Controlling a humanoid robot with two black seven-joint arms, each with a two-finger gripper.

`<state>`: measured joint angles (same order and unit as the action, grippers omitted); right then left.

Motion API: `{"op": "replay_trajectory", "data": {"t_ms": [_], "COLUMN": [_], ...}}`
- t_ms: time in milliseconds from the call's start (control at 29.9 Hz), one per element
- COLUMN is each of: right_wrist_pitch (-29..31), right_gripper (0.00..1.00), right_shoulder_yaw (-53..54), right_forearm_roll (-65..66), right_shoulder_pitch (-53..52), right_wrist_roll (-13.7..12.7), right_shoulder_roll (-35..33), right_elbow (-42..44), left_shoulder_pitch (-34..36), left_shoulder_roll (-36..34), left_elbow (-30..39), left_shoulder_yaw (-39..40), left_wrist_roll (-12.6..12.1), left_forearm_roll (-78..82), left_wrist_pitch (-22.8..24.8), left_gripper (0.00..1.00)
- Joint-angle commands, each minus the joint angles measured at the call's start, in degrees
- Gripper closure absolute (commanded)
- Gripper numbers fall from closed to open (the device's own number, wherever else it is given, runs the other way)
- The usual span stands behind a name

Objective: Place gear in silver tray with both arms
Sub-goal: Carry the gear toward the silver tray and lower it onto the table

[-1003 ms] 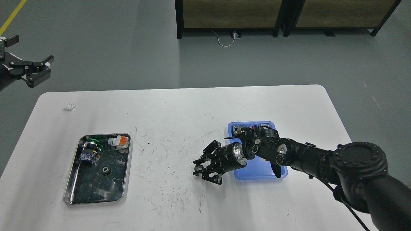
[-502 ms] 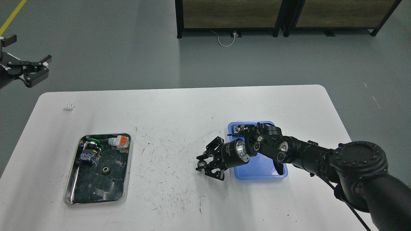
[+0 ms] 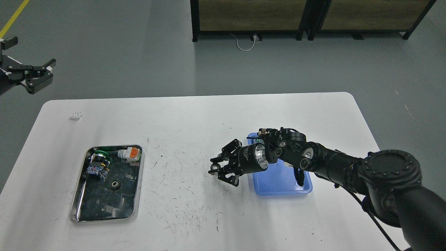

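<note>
Silver metal marks your target: the silver tray (image 3: pixel 105 183) lies near the left edge of the white surface (image 3: pixel 195 115), closer to the front-left corner than to the back. On its dark scuffed floor you can see a small black gear (image 3: pixel 115 185) lying flat near the middle, a green and blue push-button switch (image 3: pixel 97 164) in the tray's back-left corner, and a white connector with an orange lever (image 3: pixel 129 153) in its back-right corner. Your right end effector (image 3: pixel 218 168) hovers over the middle of the surface, just off the left rim of the blue plastic tray (image 3: pixel 282 179), which sits toward the right edge. Its fingers are closed around a small, roundish grey part (image 3: pixel 215 167); it looks like a gear, but at this size you cannot be sure. The right arm (image 3: pixel 334 165) reaches in from the front-right corner and crosses above the blue tray. Your left end effector (image 3: pixel 35 75) hangs beyond the back-left corner, off the surface and over the grey floor, with its fingers spread apart and nothing between them. A small white ridged piece (image 3: pixel 76 115) lies alone near the back-left corner, well apart from both trays.
</note>
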<state>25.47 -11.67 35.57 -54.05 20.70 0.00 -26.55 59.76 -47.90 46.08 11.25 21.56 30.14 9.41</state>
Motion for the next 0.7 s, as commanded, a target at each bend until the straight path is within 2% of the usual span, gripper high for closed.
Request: {"op": "replay_trajectory", "data": {"t_ms": [0,669], "right_wrist_pitch": [-0.9,2.5], "right_gripper": [0.62,0.59], "right_shoulder_yaw": [-0.1,-1.9], "right_forearm_roll": [-4.1,-4.1], "right_shoulder_pitch": [0.0,0.4], "right_wrist_roll": [-1.7,-0.7], "right_shoulder_roll": [0.0,0.0], "right_elbow": [-0.1,-4.2], "left_shoulder_pitch": [0.0,-0.2], "left_shoulder_roll": [0.0,0.2], "left_elbow": [0.0,-0.1], "left_shoulder_yaw": [0.0,0.0], "left_wrist_roll": [0.0,0.0], "left_forearm_roll": [-0.1,0.0], "left_wrist_pitch": [0.0,-0.1], "left_gripper": [0.02,0.02]}}
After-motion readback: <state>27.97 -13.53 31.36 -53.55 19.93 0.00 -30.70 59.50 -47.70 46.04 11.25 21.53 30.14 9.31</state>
